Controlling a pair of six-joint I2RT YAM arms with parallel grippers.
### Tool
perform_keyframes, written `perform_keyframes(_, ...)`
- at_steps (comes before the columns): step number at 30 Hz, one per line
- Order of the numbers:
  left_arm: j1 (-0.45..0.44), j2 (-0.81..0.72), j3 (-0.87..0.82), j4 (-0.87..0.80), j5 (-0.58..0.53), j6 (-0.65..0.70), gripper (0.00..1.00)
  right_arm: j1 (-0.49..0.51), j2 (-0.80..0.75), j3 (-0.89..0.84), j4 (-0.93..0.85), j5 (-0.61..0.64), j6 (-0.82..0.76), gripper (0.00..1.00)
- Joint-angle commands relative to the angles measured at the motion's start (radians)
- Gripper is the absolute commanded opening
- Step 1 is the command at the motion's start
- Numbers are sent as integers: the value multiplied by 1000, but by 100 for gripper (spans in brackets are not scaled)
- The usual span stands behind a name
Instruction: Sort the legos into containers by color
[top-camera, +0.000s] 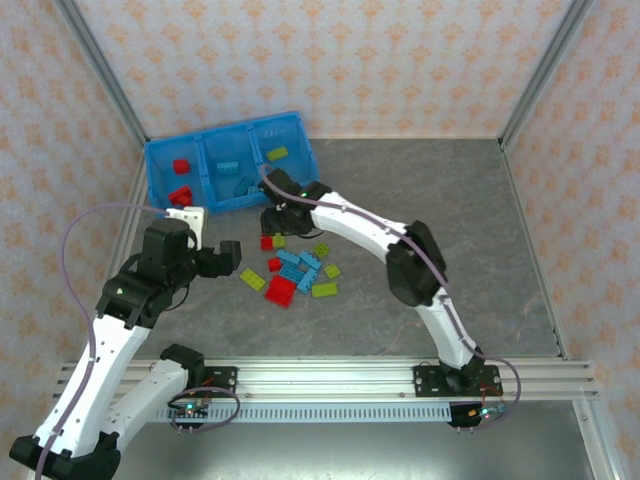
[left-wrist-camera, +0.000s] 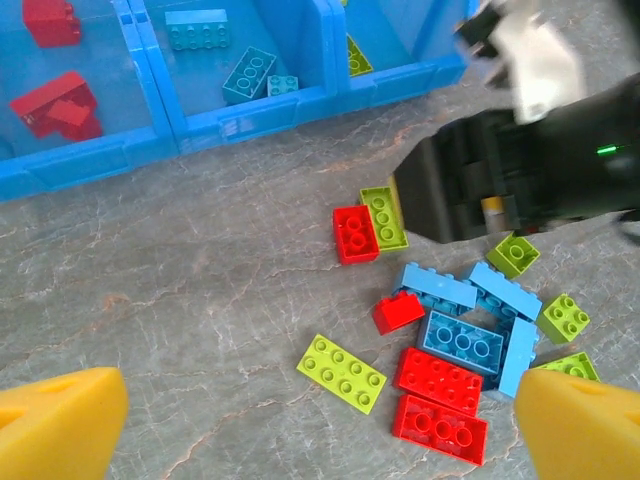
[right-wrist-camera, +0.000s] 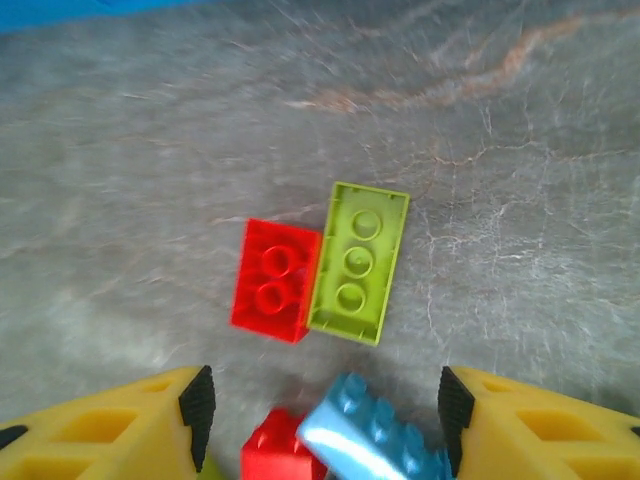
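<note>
Legos (top-camera: 282, 291) lay mostly loose in a heap at mid-desk (top-camera: 480, 190) in the top view. A few sat in the blue tray (top-camera: 156, 182), at 11 o'clock from the heap: red in its 9 o'clock compartment, light blue in the middle, yellow-green at the 3 o'clock end.

Right end effector (right-wrist-camera: 327, 405) hung over the heap's 11 o'clock edge, between heap and tray. Jaws stood partly apart, nothing gripped.

In its wrist view a red brick (right-wrist-camera: 275, 280) and a yellow-green brick (right-wrist-camera: 358, 262) lay just beyond the fingertips at 12 o'clock. Both were flat, studs down and touching side to side, red on the 9 o'clock side. The green brick's long axis ran roughly 12-to-6, tipped slightly toward 1 o'clock, so about square to the line between the fingers (right-wrist-camera: 110, 430). A light-blue brick (right-wrist-camera: 370, 440) lay on the desk nearer the wrist.

Left end effector (top-camera: 228, 258) was fully open and empty. It stood off at 9 o'clock from the heap, well apart from the pair.

Judgement:
- The right arm was plainly nearer, and the pair called for a short reach toward 12 o'clock.
- The jaw line suited the green brick's narrow width.
- The red neighbour left no gap for the 9 o'clock finger, so the grip might take both or nudge one.
- Could not tell which of the two was intended.
</note>
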Motion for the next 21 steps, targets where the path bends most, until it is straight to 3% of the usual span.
perform_keyframes(1,11,-15,-12,-25,-27,-2,100,33,66,135,-123,79,16,62)
perform_keyframes(7,13,-11,-14,-21,-38,-2,100,39,146,219,-145,96,12,57)
perform_keyframes(10,12,39,-15,-9,-77,-135,100,38,72,126,-94,131,19,56)
perform_keyframes(15,13,280,-13,119,34,-351,95,11,-125,-108,36,145,52,56)
perform_keyframes(21,8,608,73,269,66,-341,91,-57,-352,-380,97,125,86,57)
